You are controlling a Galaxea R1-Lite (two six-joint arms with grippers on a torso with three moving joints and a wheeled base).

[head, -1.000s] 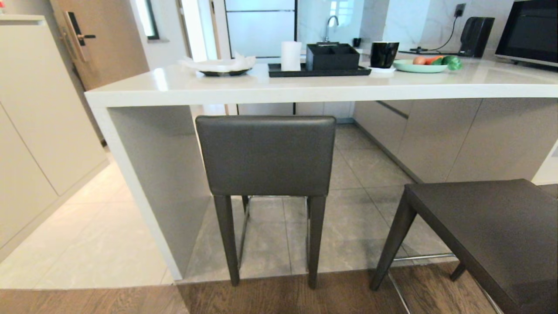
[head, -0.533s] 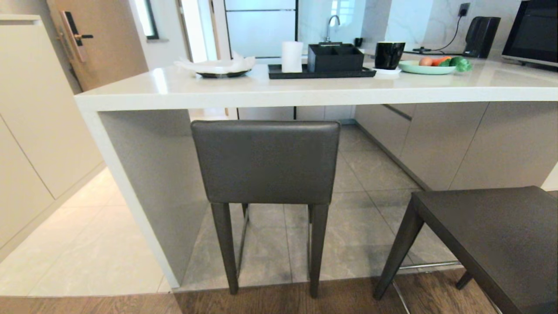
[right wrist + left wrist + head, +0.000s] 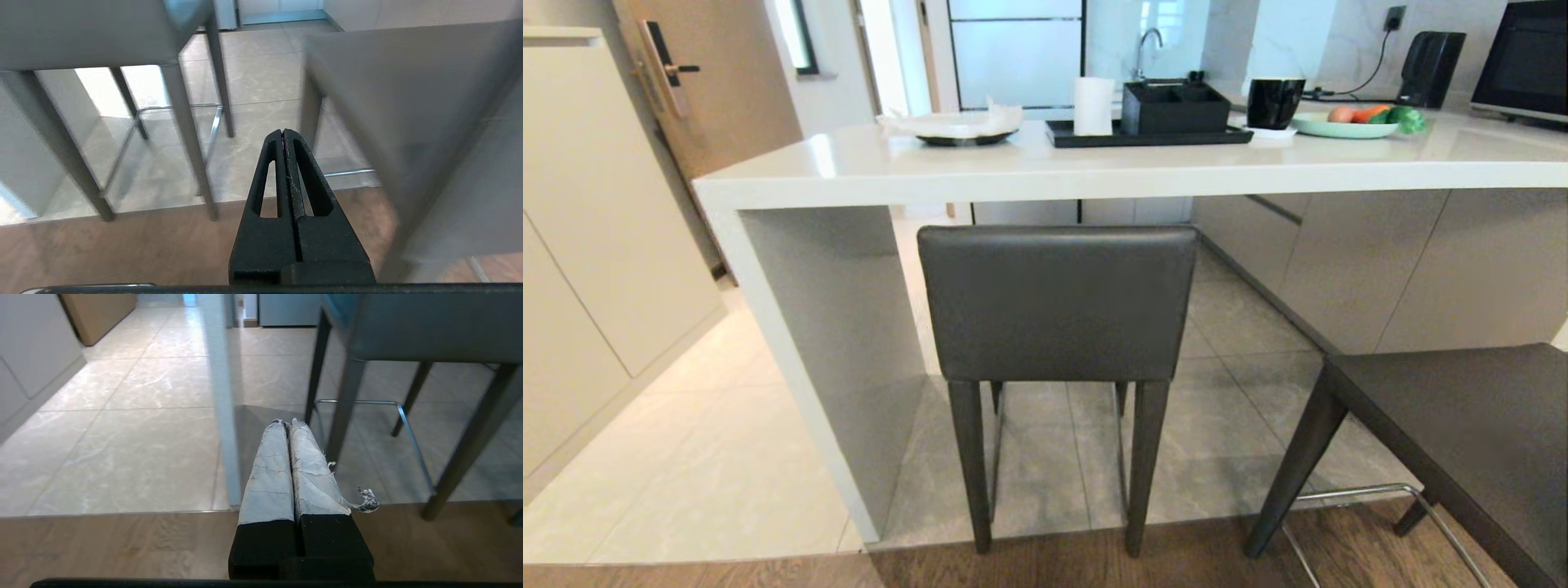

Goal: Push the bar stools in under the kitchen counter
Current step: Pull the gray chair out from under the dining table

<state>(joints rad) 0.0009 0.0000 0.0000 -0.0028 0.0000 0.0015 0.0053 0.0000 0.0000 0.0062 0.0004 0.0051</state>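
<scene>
Grippers first: the left gripper [image 3: 288,426] has its taped fingers pressed together on nothing, low over the floor; the right gripper [image 3: 283,136] is likewise closed and empty. Neither shows in the head view. There, one stool [image 3: 1058,306] stands at centre frame, backrest just below the counter [image 3: 1094,167] edge, seat tucked under. A second stool [image 3: 1454,441] sits at lower right, clear of the counter and turned askew. My judgement: that one is left to do. Square the base behind it, set a closed gripper against the backrest, and push slowly and straight so its legs do not catch. Since a second ago the whole head view has shifted rightward, a camera move; nothing else has changed.
</scene>
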